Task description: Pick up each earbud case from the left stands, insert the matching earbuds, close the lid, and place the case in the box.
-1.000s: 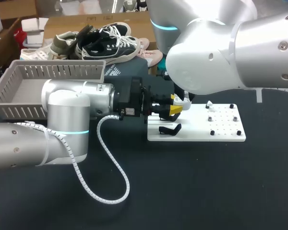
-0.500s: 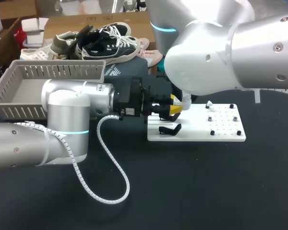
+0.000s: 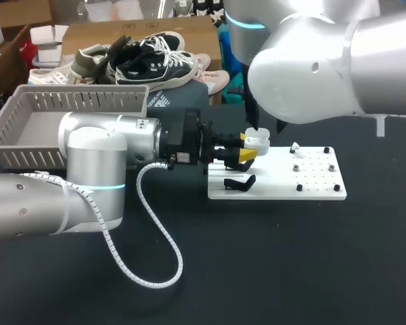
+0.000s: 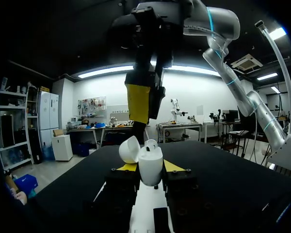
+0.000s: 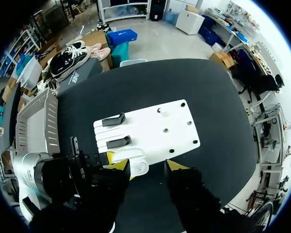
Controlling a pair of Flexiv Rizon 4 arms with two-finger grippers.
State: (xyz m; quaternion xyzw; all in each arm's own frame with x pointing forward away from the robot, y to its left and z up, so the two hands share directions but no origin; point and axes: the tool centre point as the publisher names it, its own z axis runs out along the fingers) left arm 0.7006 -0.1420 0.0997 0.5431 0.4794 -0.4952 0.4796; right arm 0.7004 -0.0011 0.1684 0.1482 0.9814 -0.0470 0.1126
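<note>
Right now the left arm reaches in sideways, and the left jaws are clamped on the white earbud case. They hold it over the end of the white board, beside the black stands. Its lid is flipped open.

The right arm hangs directly above. The right jaws stand apart with nothing between them, one yellow tip on either side of the case below.

To my eye the risk lies in that closeness. If the right arm comes down slightly off line, a tip could catch the open lid and twist the case in the left jaws. It could also push the lid shut on an earbud that is not fully seated. The case is smooth and rounded, so a sideways nudge might slide it free.
</note>
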